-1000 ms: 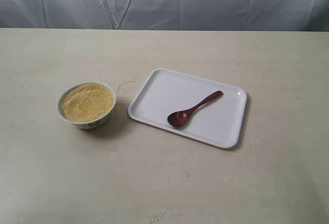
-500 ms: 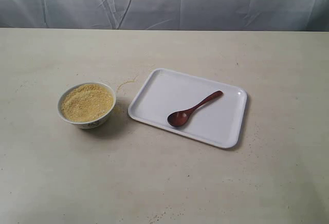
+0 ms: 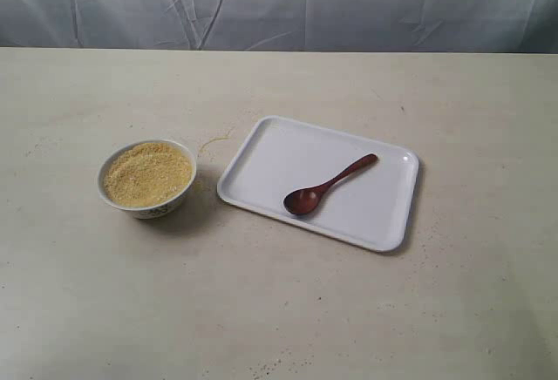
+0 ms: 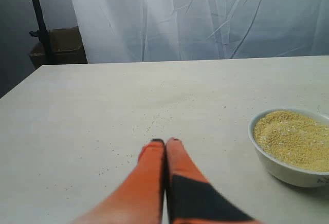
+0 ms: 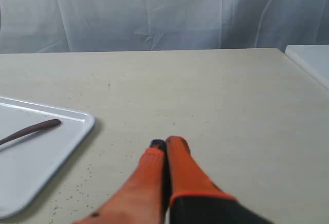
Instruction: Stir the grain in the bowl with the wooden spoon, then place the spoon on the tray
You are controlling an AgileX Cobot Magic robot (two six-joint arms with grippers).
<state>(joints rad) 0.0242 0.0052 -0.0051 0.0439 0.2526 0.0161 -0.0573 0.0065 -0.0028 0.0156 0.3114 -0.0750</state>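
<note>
Sandy grain (image 3: 148, 173) (millet, perhaps), round bowl (image 3: 166, 208)

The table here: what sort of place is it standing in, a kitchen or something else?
Probably a staged test bench, not a kitchen: a plain table backed by a hung white sheet, with a cardboard box beside a dark stand pole.

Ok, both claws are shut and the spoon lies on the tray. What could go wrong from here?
1. The grain fills the bowl close to its rim, and loose grains lie on the table beside it; stirring could well spill more.
2. The wooden spoon lies flat on the tray, its slim handle low; the right claw, shut now, might slip off it or shove the tray.
</note>
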